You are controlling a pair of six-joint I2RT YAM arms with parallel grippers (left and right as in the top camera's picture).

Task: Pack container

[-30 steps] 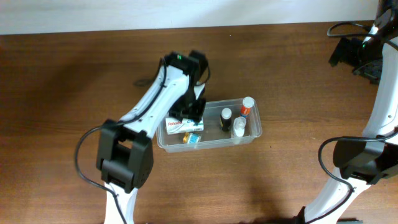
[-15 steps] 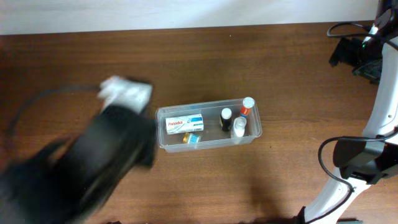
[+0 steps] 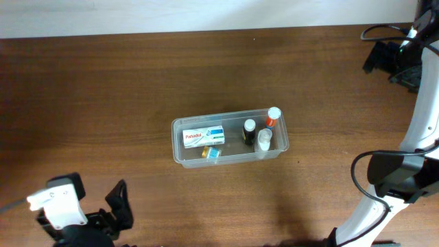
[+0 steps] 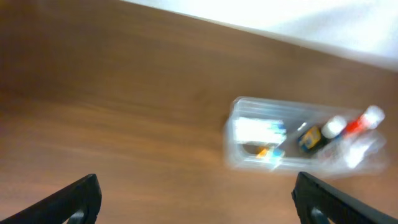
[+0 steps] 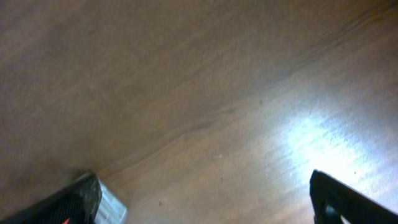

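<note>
A: What is seen at the left?

B: A dark brown, wood-grained worktop [image 3: 103,103] is seen, bounded along its far edge by a pale wall [image 3: 206,14]. The left fingers [image 4: 78,202] are held spread wide near the front-left corner, and nothing is gripped between them.

A: And in the middle?

B: The container [image 3: 236,159] is set near the centre of the worktop, well apart from both sets of fingers. A white box [image 3: 203,136] is laid in its left half, with a small orange-and-blue item [image 3: 212,152], possibly a sachet, just beside it. A white-capped dark bottle [image 3: 249,130], a clear bottle [image 3: 263,140] and a red-and-white tube [image 3: 272,116] are packed in its right half.

A: And at the right?

B: The right fingers [image 5: 348,202] are parted wide over bare wood toward the far-right corner, with nothing grasped. A bright glare patch [image 5: 311,137] is reflected in the grain.
</note>
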